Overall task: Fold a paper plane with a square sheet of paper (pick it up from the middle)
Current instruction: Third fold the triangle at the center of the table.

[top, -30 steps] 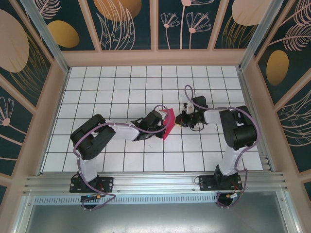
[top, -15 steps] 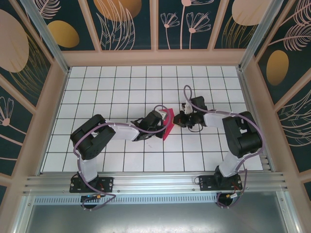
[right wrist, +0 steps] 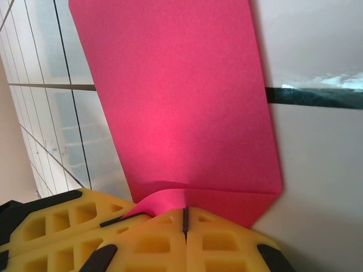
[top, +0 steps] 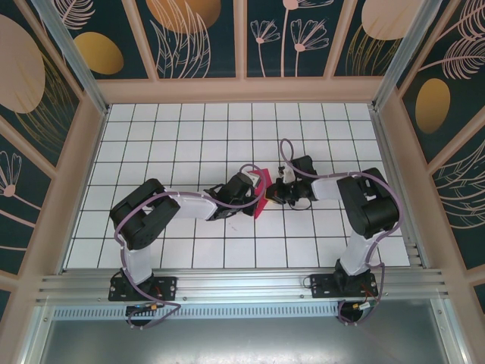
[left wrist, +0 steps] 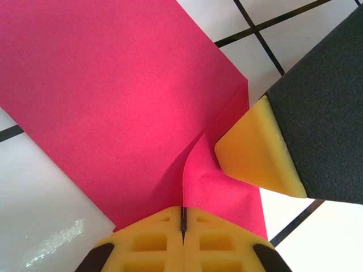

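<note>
At the near edge, the two arm bases [top: 142, 288] are bolted to a metal rail [top: 242, 282]. From there both arms reach inward over the white gridded table [top: 189, 136] and meet about mid-table.

The left claw [top: 256, 196] is pressed together there and pinches the square sheet of paper [top: 261, 203]. The paper stands tilted on edge between the two claws. In the left wrist view, the yellow fingers [left wrist: 147, 246] clamp a crease of the paper. A loose flap curls up beside the crease, and the right claw's yellow fingertip [left wrist: 255, 150] touches that flap.

The right claw [top: 275, 191] is also pressed shut. From its own camera it seems to push against the paper's folded edge rather than grip it, though its fingers [right wrist: 153, 243] hide the contact.

Beyond the table rise dark panels [top: 197, 38] painted with pale leaves and flowers.
</note>
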### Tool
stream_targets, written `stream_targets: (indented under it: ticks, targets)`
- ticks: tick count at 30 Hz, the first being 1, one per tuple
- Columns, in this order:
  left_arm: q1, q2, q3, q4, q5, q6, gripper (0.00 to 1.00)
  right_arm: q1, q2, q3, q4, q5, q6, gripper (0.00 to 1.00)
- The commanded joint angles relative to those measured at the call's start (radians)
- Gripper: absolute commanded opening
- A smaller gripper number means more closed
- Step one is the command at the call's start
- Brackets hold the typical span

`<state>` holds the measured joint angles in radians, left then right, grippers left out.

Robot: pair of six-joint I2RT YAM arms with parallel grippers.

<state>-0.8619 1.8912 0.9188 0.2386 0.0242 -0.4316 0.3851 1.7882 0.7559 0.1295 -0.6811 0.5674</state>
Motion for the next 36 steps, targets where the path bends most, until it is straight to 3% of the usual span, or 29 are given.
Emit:
stream_targets:
  ticks: [1,8,19,30,36]
  targets:
    - [0.006,0.006,-0.017,-0.08,-0.042,-0.009,0.0,0.0,-0.056,-0.029,0.006,-0.017,0.012,0.01]
    - [0.006,0.011,-0.009,-0.084,-0.046,-0.006,0.0,0.015,-0.118,-0.09,0.051,-0.04,0.05,0.01]
    - [0.006,0.019,-0.009,-0.079,-0.035,-0.016,0.0,0.032,-0.001,-0.11,0.106,-0.005,0.072,0.0]
    - [0.007,0.009,-0.033,-0.06,-0.028,-0.03,0.0,0.044,-0.157,-0.154,0.14,-0.05,0.109,0.01]
    - [0.006,0.017,-0.024,-0.055,-0.013,-0.027,0.0,0.074,-0.132,-0.184,0.221,-0.058,0.162,0.01]
